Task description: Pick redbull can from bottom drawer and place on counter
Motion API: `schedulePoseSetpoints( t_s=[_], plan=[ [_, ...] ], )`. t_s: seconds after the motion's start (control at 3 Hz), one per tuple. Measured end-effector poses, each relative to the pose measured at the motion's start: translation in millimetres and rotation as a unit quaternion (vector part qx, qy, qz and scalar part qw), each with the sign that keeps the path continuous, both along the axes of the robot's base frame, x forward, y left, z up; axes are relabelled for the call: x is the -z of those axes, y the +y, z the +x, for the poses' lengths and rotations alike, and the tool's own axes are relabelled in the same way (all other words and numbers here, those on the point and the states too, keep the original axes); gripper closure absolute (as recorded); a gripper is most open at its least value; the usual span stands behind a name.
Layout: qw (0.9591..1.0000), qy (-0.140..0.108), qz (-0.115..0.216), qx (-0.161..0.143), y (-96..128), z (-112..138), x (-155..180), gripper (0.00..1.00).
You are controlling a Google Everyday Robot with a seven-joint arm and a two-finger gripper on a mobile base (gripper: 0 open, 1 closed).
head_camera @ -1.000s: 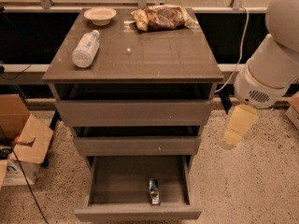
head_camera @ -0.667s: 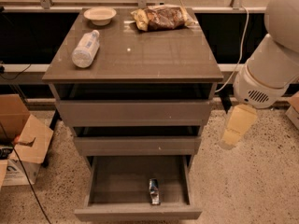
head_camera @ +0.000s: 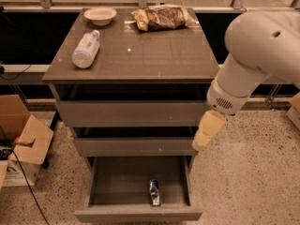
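Observation:
The redbull can [head_camera: 154, 191] lies on its side near the front edge of the open bottom drawer [head_camera: 138, 214], a little right of its middle. The counter [head_camera: 140, 55] is the glossy grey-brown top of the cabinet. My gripper [head_camera: 207, 131] hangs from the white arm at the cabinet's right side, level with the middle drawer, above and to the right of the can and apart from it.
On the counter lie a clear plastic bottle [head_camera: 86, 49], a small bowl [head_camera: 100, 15] and a snack bag [head_camera: 161, 18]. Cardboard boxes [head_camera: 26, 142] and a cable stand on the floor to the left. Speckled floor lies to the right.
My arm and gripper have moved left toward the cabinet's right side. The can and drawer have not moved.

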State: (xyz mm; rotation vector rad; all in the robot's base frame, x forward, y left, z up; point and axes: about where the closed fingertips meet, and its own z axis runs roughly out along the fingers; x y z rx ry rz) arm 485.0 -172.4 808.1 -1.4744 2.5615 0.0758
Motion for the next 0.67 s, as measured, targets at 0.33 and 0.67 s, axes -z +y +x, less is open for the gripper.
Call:
schedulePoseSetpoints(
  t_s=[0.33,0.67],
  plan=[
    [0.9989,0.028,0.012,0.034,29.2,13.0,52.6,0.00],
    [0.9958,0.046,0.024,0.075,41.8,22.0,96.7,0.00]
  ],
)
